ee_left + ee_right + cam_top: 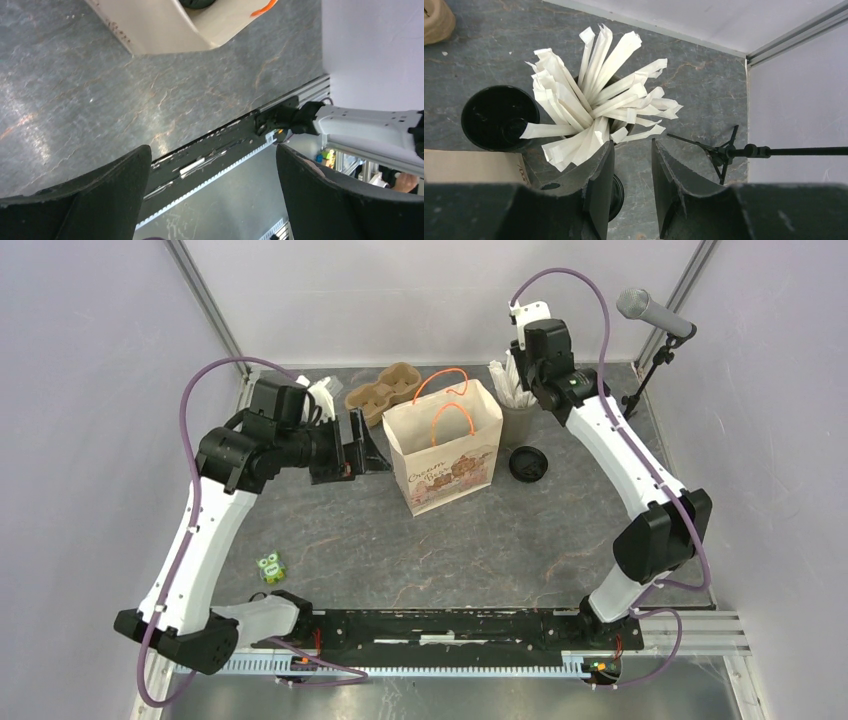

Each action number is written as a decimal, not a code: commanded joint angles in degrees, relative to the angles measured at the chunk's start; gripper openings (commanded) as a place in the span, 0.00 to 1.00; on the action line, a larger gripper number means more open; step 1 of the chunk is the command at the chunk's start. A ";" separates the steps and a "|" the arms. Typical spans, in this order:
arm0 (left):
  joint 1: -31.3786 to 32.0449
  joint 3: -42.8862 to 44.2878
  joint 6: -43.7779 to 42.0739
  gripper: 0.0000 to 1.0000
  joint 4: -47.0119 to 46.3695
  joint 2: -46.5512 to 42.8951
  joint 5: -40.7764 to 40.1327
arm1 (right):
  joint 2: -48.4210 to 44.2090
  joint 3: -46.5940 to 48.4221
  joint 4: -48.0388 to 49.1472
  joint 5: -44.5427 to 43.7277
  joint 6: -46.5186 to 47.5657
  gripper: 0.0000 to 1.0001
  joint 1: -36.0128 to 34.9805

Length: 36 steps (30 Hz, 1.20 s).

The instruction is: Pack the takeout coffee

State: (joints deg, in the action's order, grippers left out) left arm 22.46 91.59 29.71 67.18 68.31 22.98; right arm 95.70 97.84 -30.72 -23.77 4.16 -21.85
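Clearly, left hand (212, 160) gapes wide and empty; right hand (633, 146) seems partly apart over white sticks (594, 100).

White links (195, 540), black joints (655, 535), black tool fingers (90, 200), looping purple cables (570, 271)

Pale lilac walls (90, 390) and aluminium corner posts (207, 305) enclose a dark grey, veined stone-look table (480, 560).
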 commanded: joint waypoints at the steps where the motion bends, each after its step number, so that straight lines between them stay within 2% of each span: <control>1: -0.34 -1.30 -4.80 1.00 3.13 -2.02 -2.59 | -1.14 -0.75 1.42 1.29 1.26 0.38 1.43; 6: -0.37 -2.54 -5.67 1.00 3.22 -3.20 -2.72 | 0.58 -1.06 1.19 5.65 1.12 0.39 2.40; 16: -0.44 -3.13 -5.37 1.00 1.64 -1.78 -0.57 | 2.64 -0.74 2.09 7.45 -0.93 0.43 2.34; 28: -0.43 -2.38 -6.60 1.00 1.47 0.17 0.15 | 3.87 -3.12 4.67 5.78 -2.05 0.35 2.33; 36: -0.40 -2.20 -6.78 1.00 1.47 0.45 0.05 | 4.07 -3.03 5.10 4.42 -1.99 0.25 2.33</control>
State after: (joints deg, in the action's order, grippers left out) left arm 22.24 88.42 25.61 70.13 68.82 21.52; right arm 100.03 94.89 -27.73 -17.65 2.83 -19.49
